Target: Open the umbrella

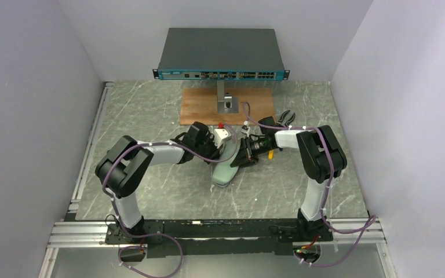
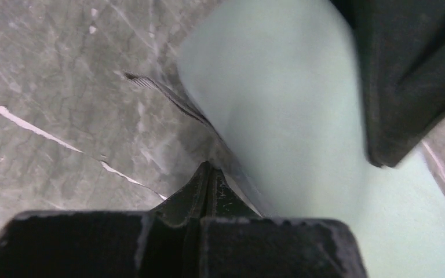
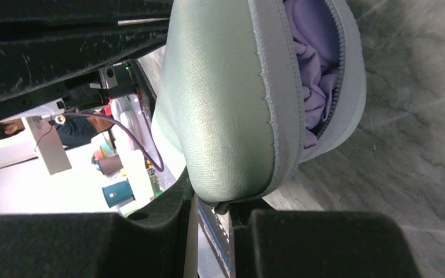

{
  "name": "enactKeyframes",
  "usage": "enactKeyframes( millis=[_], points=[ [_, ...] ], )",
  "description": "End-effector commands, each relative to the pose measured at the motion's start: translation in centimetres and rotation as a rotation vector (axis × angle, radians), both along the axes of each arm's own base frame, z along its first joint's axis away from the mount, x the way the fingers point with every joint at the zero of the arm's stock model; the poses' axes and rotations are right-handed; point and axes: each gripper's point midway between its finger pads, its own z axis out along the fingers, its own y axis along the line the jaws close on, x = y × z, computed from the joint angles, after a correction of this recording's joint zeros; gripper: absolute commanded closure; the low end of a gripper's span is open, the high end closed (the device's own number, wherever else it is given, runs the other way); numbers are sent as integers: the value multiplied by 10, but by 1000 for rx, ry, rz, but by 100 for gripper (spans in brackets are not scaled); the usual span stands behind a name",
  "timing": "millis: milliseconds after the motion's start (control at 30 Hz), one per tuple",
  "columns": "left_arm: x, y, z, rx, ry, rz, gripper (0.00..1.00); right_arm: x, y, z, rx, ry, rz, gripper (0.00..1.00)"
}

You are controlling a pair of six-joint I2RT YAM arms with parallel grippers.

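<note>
Grey marbled tabletop fills the floor of a white-walled booth. At the far side a wooden board carries a short post that holds up a flat network switch. Dark-handled pliers lie just off the board's right corner. The small white thing with a red top near the board's front edge is part of the left arm's wrist. A bit of yellow shows under the right arm, too small to tell what it is.

Both arms reach inward and meet mid-table over a pale grey-green case, and they hide its far end from above. The umbrella is inside that case. Only bunched lavender fabric shows, through the gap where the zip stands open, and the shell wraps the rest of it.

The right pincer nips the rounded end of the case, with the rim caught between its two fingers. The left pincer is pressed together with its tips right at the side of the case, beside a strip of dark zip tape. Whether it pinches anything thin cannot be told. The black bulk of the right arm overlaps the case from the left wrist's view.
</note>
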Motion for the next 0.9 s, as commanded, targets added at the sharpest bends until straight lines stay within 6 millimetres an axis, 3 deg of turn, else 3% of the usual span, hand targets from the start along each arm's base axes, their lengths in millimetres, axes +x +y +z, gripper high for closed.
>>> enactKeyframes(
  millis=[0,100,133,200,233,333,367,467,667,867],
  points=[
    [66,8,28,-23,-122,164,100,-34,-31,-57,-244,-7,69,100],
    [63,7,30,-28,-114,148,100,-25,-28,-52,-234,-19,43,100],
    [60,9,31,-25,-116,143,92,-21,-26,-48,-230,-20,36,99],
    [52,17,37,-21,-115,144,69,-14,-21,-37,-204,-18,24,88],
    [48,22,41,-22,-113,146,58,-9,-19,-30,-191,-23,8,80],
    [36,41,53,-25,-98,172,36,1,-14,-7,-148,-72,-23,52],
    [33,47,58,-26,-96,185,27,4,-14,-1,-143,-87,-28,38],
    [21,61,81,-44,-99,202,4,4,-14,16,-130,-123,-16,27],
    [-4,82,109,-52,-125,202,0,4,-12,41,-88,-185,-10,29],
    [-11,101,130,-81,-210,280,0,8,1,52,-34,-202,-10,33]
  ],
)
